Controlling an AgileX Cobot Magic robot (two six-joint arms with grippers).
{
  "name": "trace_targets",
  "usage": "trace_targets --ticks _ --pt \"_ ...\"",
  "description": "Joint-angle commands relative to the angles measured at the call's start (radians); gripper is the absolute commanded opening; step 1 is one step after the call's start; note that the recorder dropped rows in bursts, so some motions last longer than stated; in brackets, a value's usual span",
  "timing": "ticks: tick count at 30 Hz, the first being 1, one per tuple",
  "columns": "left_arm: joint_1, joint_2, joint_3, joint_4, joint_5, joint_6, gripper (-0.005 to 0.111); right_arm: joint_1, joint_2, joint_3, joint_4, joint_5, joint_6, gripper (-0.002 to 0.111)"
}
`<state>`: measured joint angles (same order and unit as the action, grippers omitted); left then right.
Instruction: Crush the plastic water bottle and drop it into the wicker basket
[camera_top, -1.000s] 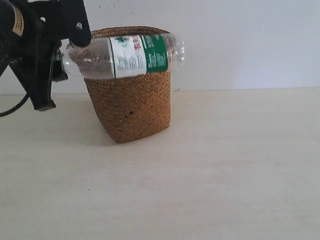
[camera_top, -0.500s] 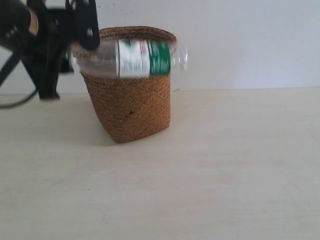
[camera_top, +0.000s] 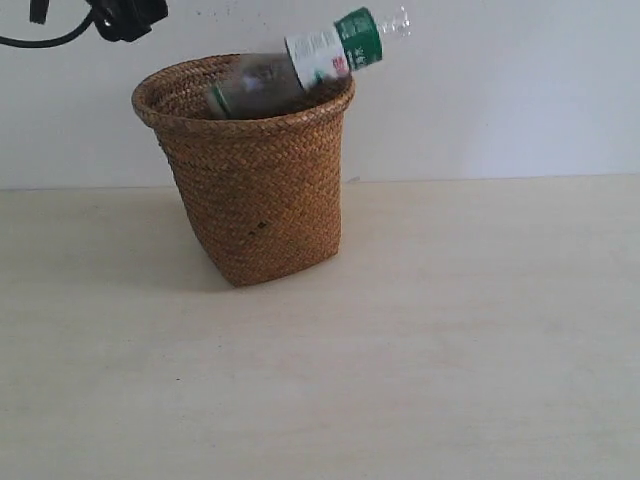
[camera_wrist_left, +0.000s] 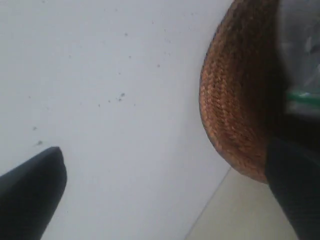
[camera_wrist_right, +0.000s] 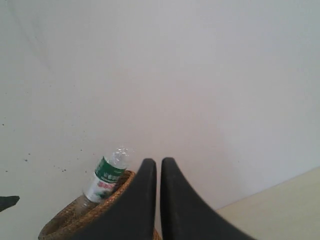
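Status: the drop looks mostly done but not settled. Left gripper is spread wide with nothing between the fingers. Right gripper is closed, fingers pressed together, empty. Bottle is free of both. It sits below the left gripper, off toward the right arm's side and well apart from it. It's tilted: lower end down inside the basket, upper end with the label poking out over the rim on the side away from that gripper. From the right gripper it's out ahead of the closed fingertips, also well apart. Can't tell if it's propped on the rim or mid-fall. My read: if it slides in, the task is finished; if it hangs there, it needs a nudge. Crush step: can't confirm. The body looks roughly round with no obvious flattening, though the part inside the basket is dim. Materials: bottle is thin clear plastic, ribbed at the exposed end, with a glossy white-and-green wrap label; probably light and springy. Basket is coarse brown woven wicker with a round flared rim narrowing to a squarish base and a small dark spot on its side. It stands on a pale matte table against a plain white wall.
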<state>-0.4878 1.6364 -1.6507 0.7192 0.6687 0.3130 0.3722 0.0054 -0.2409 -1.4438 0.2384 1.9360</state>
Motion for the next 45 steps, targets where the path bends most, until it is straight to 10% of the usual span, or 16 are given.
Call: trace_targets --ticks 1,13,22,31,34,39,45 --pt "0.001 -0.003 -0.005 0.016 0.151 -0.032 0.108 -0.004 -0.005 0.002 -0.003 0.0 -0.005 0.0" --pt "0.001 -0.003 -0.005 -0.088 0.544 -0.003 0.108 -0.004 -0.005 0.002 -0.003 0.0 -0.005 0.0" --pt "0.001 -0.03 0.09 -0.67 0.552 0.208 0.108 -0.004 -0.005 0.002 -0.003 0.0 -0.005 0.0" --pt "0.001 -0.113 0.235 -0.79 0.552 0.125 0.106 -0.004 -0.005 0.002 -0.003 0.0 -0.005 0.0" --pt "0.001 -0.145 0.292 -0.792 0.552 0.098 0.086 -0.004 -0.005 0.002 -0.003 0.0 -0.005 0.0" --pt "0.001 -0.192 0.357 -0.867 0.552 -0.012 0.005 -0.004 -0.005 0.002 -0.003 0.0 -0.005 0.0" --pt "0.001 -0.333 0.518 -1.113 0.472 0.027 0.006 -0.004 -0.005 0.002 -0.003 0.0 -0.005 0.0"
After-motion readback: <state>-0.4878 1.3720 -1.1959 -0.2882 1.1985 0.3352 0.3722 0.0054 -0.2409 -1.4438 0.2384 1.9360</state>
